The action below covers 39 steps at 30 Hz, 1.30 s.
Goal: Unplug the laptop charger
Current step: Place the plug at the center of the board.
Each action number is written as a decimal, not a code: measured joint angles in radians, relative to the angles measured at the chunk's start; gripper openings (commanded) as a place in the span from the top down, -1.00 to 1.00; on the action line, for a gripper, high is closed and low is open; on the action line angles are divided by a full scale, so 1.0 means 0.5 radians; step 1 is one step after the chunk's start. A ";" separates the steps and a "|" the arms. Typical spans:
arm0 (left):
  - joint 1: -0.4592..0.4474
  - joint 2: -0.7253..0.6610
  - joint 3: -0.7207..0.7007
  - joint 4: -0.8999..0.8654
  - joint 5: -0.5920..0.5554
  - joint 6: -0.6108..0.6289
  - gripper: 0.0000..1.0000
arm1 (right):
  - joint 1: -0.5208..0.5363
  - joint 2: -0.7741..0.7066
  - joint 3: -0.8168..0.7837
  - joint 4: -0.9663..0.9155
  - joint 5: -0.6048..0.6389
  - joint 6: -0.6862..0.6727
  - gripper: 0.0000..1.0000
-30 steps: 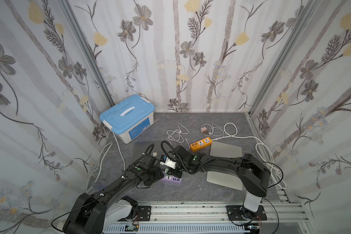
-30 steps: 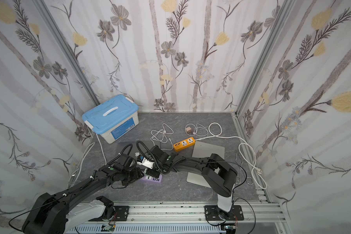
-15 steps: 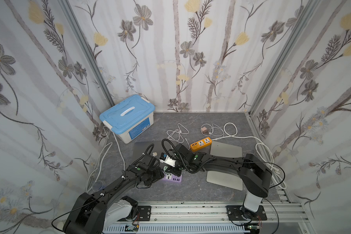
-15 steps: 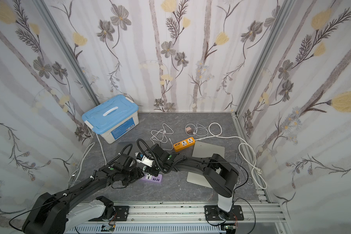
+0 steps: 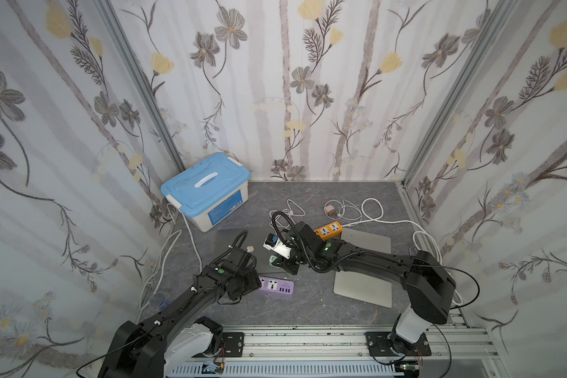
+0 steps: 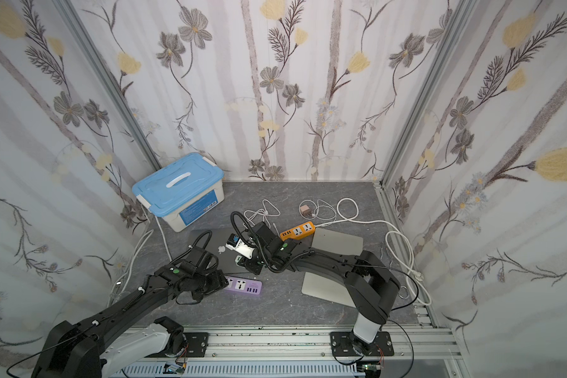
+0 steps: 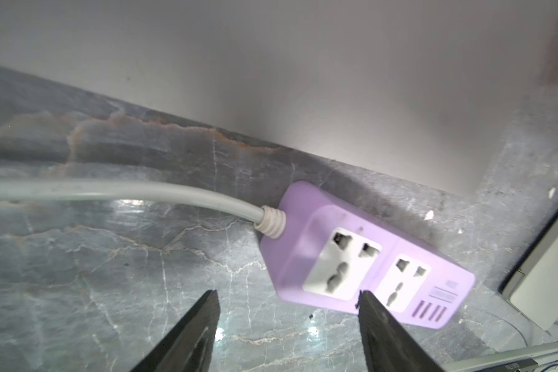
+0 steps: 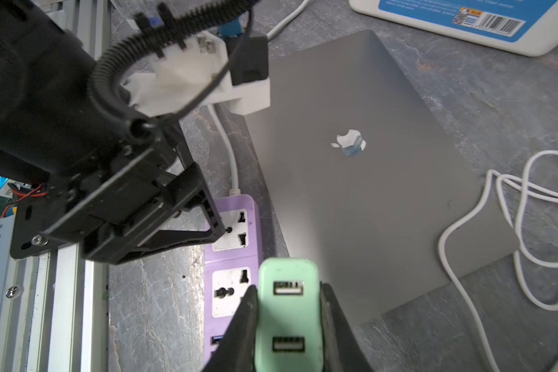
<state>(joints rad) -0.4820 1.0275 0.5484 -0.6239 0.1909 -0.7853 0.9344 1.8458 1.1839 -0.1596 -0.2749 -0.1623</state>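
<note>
1. Two pincers hung close over the purple power strip (image 7: pixel 384 257) on your counter (image 7: pixel 110 273).
2. Your right pincer (image 8: pixel 288 288) pinched the mint-green charger (image 8: pixel 289 319), held apart from the strip, near the grey laptop's (image 8: pixel 368 199) edge.
3. Your left pincer (image 7: pixel 287 293) stood spread, one fingertip (image 8: pixel 213 222) at the strip's end socket.

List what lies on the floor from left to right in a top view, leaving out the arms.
Blue-lidded storage box → purple power strip → orange power strip → silver laptop → white cable loops by the wall.
</note>
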 measured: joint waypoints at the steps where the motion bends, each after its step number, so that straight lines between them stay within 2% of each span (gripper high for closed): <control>1: 0.000 -0.014 0.028 -0.020 -0.008 0.005 -0.44 | -0.012 -0.013 0.007 -0.014 0.019 0.001 0.53; 7: 0.003 -0.068 0.190 -0.145 -0.047 0.071 -0.44 | -0.114 -0.059 0.076 -0.111 0.155 0.015 0.52; 14: 0.027 -0.072 0.304 -0.227 -0.085 0.145 -0.45 | -0.207 -0.059 0.136 -0.210 0.470 0.013 0.49; 23: 0.181 -0.025 0.430 -0.269 -0.066 0.265 -0.46 | -0.208 -0.014 -0.203 -0.192 0.941 0.053 0.49; 32: 0.320 -0.002 0.481 -0.318 0.007 0.375 -0.47 | -0.020 0.237 -0.135 -0.056 1.292 0.210 0.49; 39: 0.353 -0.028 0.447 -0.324 0.045 0.398 -0.48 | 0.092 0.417 -0.084 0.039 1.611 0.266 0.46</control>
<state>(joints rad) -0.3054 1.0134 0.7719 -0.7860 0.2134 -0.5861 0.9806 2.0541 1.1419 -0.1402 0.5304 -0.0296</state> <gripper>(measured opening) 0.737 0.265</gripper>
